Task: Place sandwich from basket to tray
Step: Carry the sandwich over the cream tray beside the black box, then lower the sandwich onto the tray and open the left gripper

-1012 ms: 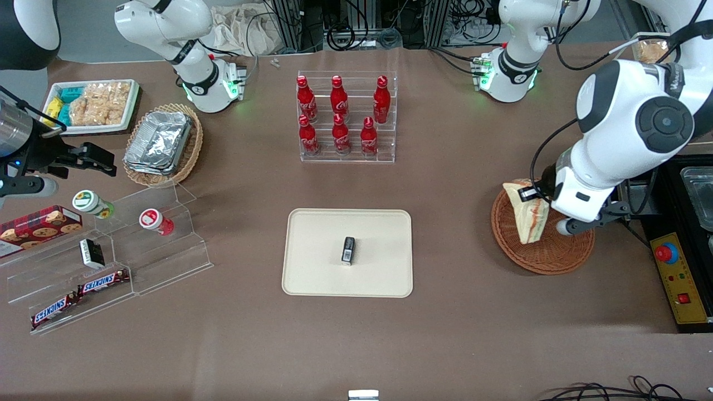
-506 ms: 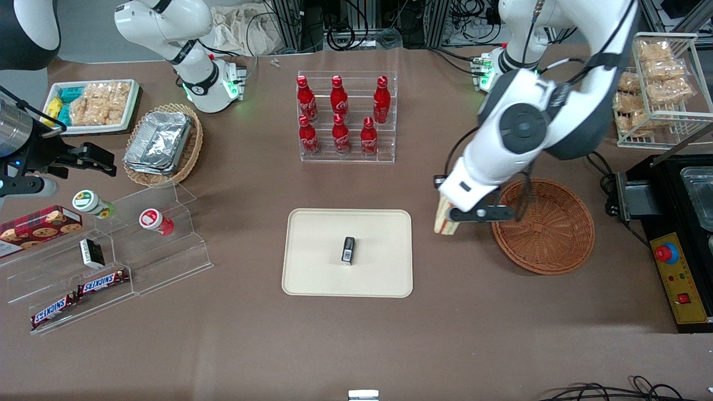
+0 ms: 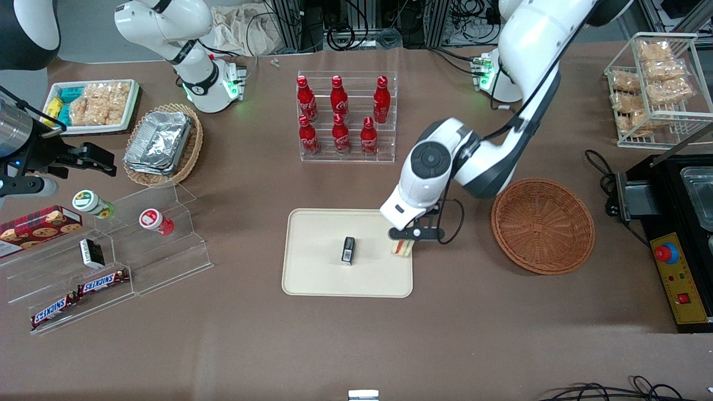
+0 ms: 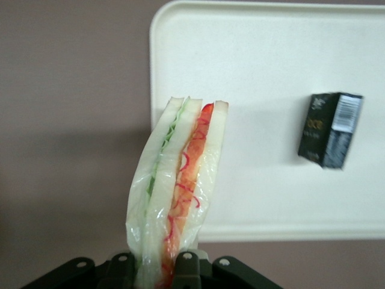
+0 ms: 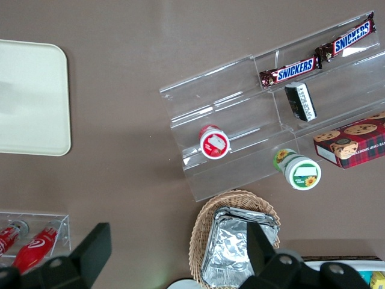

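My gripper is shut on the plastic-wrapped sandwich, holding it by one end. In the front view the sandwich hangs just over the cream tray's edge nearest the basket. Its white bread with green and orange-red filling shows clearly in the left wrist view, above the tray rim. The reddish-brown wicker basket stands with nothing in it, toward the working arm's end of the table.
A small black box lies in the middle of the tray. An acrylic rack of red cola bottles stands farther from the camera than the tray. An acrylic snack stand and a tan foil-container basket sit toward the parked arm's end.
The gripper lifted the sandwich out of the basket and carried it sideways to the tray's edge. The basket now holds nothing.
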Robot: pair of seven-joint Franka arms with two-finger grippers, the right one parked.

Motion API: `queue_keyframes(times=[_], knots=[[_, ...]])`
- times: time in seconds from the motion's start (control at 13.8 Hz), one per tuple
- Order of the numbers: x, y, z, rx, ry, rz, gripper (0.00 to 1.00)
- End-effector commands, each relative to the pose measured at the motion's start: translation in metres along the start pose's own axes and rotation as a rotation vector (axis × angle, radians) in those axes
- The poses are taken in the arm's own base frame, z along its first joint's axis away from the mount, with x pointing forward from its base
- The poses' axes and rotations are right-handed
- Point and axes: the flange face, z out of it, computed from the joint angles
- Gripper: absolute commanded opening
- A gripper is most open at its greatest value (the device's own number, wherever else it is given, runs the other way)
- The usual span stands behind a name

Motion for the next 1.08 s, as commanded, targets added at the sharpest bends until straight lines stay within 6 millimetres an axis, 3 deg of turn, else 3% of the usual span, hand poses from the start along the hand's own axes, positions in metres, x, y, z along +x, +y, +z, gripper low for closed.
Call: queue_keyframes(times=[0.0,0.07,0.14,0.22,0.29,0.43,0.58,0.65,0.8,0.94,1.01], knots=[[0.016,0.018,0.026,0.008,0.045,0.002,0.05],[0.023,0.018,0.034,0.009,0.059,0.008,0.29],[0.028,0.017,0.04,0.011,0.073,0.016,0.69],[0.032,0.013,0.043,0.024,0.104,0.031,0.88],[0.033,0.012,0.043,0.03,0.116,0.015,0.99],[0.035,0.012,0.031,0.02,0.135,-0.088,1.0],[0.041,0.009,-0.02,-0.003,0.198,-0.18,1.0],[0.046,-0.001,-0.057,-0.013,0.232,-0.227,1.0],[0.058,-0.042,-0.111,0.021,0.236,-0.286,1.0],[0.05,-0.063,-0.162,0.038,0.194,-0.243,1.0],[0.049,-0.088,-0.183,0.042,0.139,-0.214,1.0]])
